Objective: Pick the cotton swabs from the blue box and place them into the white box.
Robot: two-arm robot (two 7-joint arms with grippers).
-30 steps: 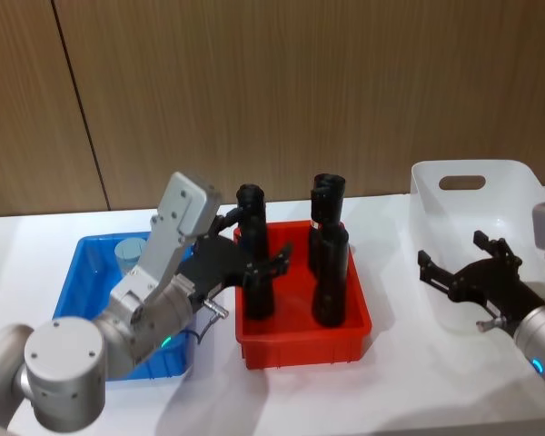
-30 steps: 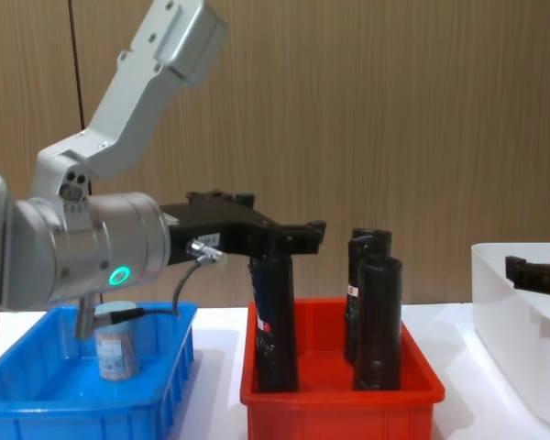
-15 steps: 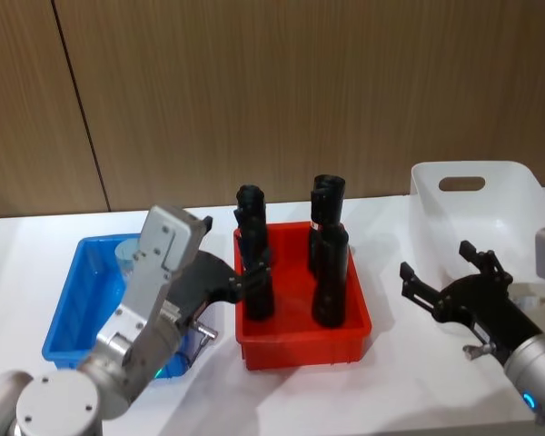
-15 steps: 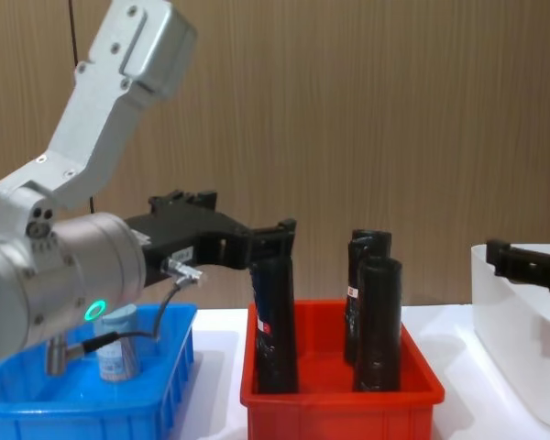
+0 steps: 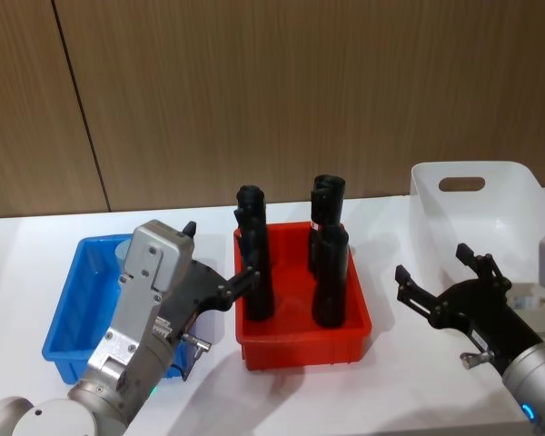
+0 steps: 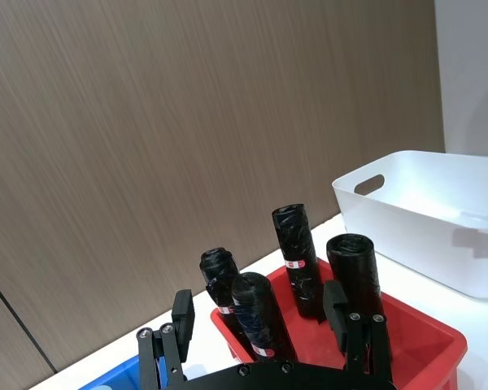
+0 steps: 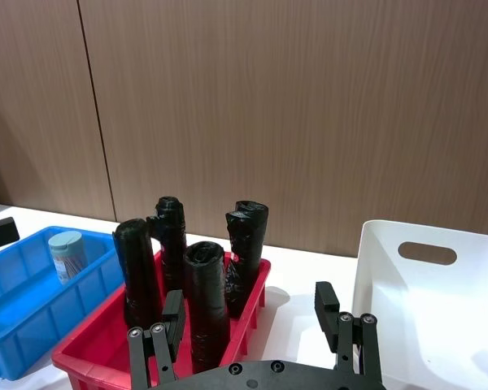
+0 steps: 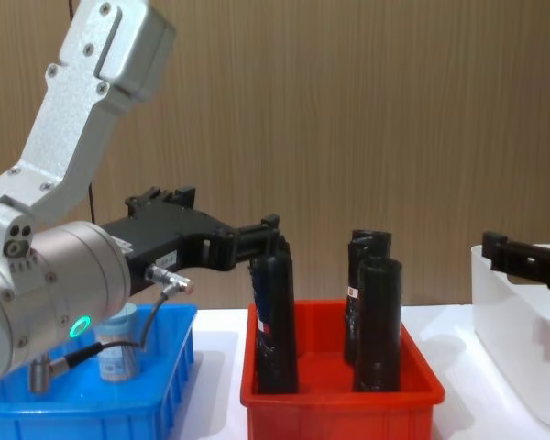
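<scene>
One jar of cotton swabs (image 5: pixel 125 247) stands upright in the blue box (image 5: pixel 64 309), at its far end, half hidden behind my left arm. The jar (image 8: pixel 117 344) also appears in the chest view and, from the right wrist, as a blue-lidded jar (image 7: pixel 67 253). My left gripper (image 5: pixel 220 252) hovers open and empty over the gap between the blue box and the red bin, above and to the right of the jar. My right gripper (image 5: pixel 431 263) is open and empty, just left of the white box (image 5: pixel 472 195). A small pale item (image 5: pixel 527 295) lies inside the white box; I cannot tell what it is.
A red bin (image 5: pixel 300 345) with several tall black tubes (image 5: pixel 254 263) stands between the two boxes, close to my left fingers. A brown wood-panel wall runs behind the white table (image 5: pixel 391 381).
My left arm has drawn back toward me, its gripper sliding away from the black tubes. My right gripper has moved left, out from over the white box. Both stayed open.
</scene>
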